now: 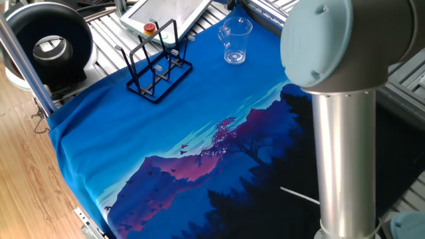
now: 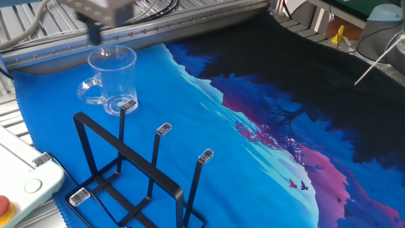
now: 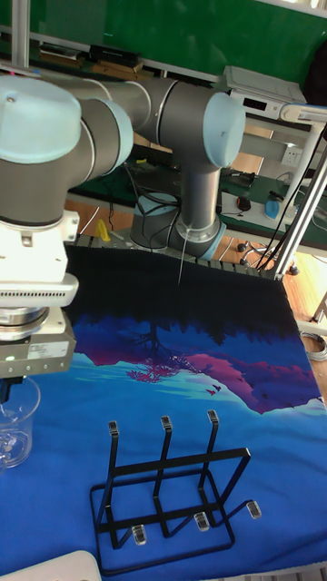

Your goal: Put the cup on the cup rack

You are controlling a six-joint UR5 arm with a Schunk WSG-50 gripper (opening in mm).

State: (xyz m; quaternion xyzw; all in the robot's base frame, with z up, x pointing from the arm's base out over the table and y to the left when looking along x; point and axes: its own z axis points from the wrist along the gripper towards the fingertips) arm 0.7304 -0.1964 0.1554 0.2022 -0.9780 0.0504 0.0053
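Note:
The cup (image 2: 112,78) is a clear glass with a small side handle, standing upright on the blue cloth; it also shows as the cup (image 1: 234,41) and the cup (image 3: 15,423). The black wire cup rack (image 2: 136,174) stands beside it with nothing on its prongs, seen too as the cup rack (image 1: 158,65) and the cup rack (image 3: 169,490). My gripper (image 2: 96,37) is blurred just above the cup's far rim. In the tall fixed view the gripper (image 3: 7,392) hangs at the cup's top edge. Nothing is held. Blur hides how the jaws stand.
A white pendant with a red button (image 1: 165,14) lies behind the rack, close to the cloth's edge. A black round device (image 1: 46,41) sits off the table's left corner. The arm's grey column (image 1: 345,153) fills the right of one fixed view.

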